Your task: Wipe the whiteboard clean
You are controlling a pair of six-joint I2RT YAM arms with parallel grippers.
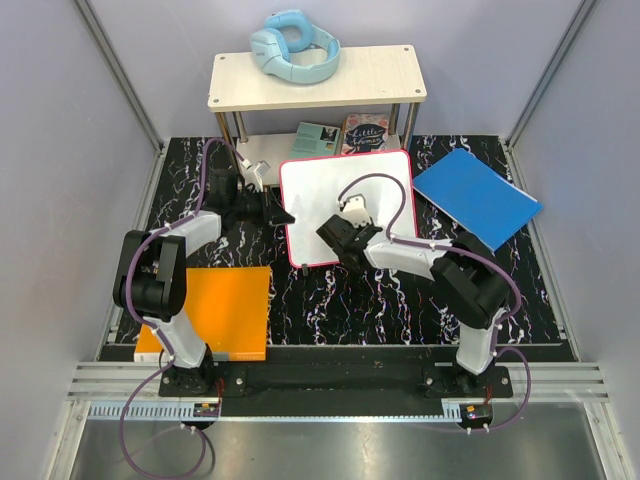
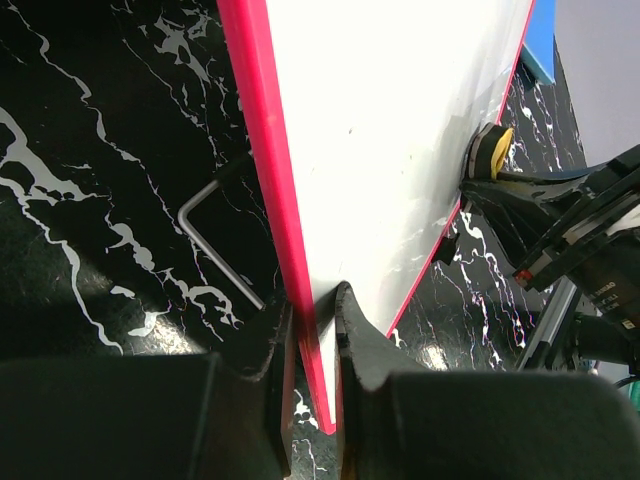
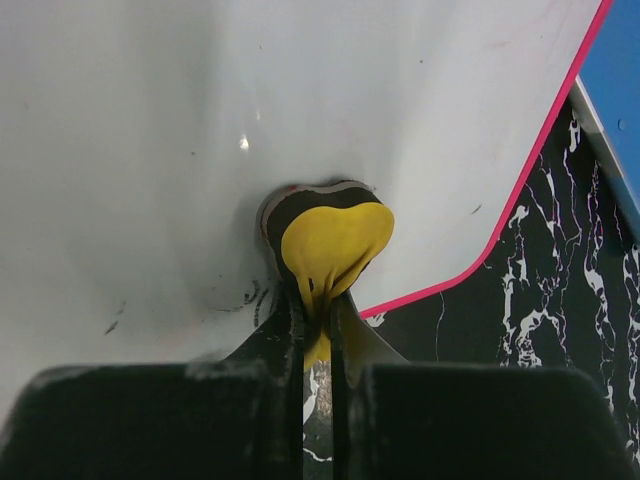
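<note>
With the whiteboard (image 2: 400,150) clamped at its rim by the left pincer (image 2: 312,335), the yellow pad (image 3: 335,245) pinched tight in the right pincer (image 3: 318,310) is best pressed flat across the smudges (image 3: 240,297) beside it.

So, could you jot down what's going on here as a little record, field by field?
board: whiteboard on the black marbled table, nearly clean
left tool: shut on the whiteboard's pink rim
right tool: shut on a yellow eraser, pressed against the board
marks left: faint dark smudges beside the eraser
nearby: orange sheet, blue sheet
</note>
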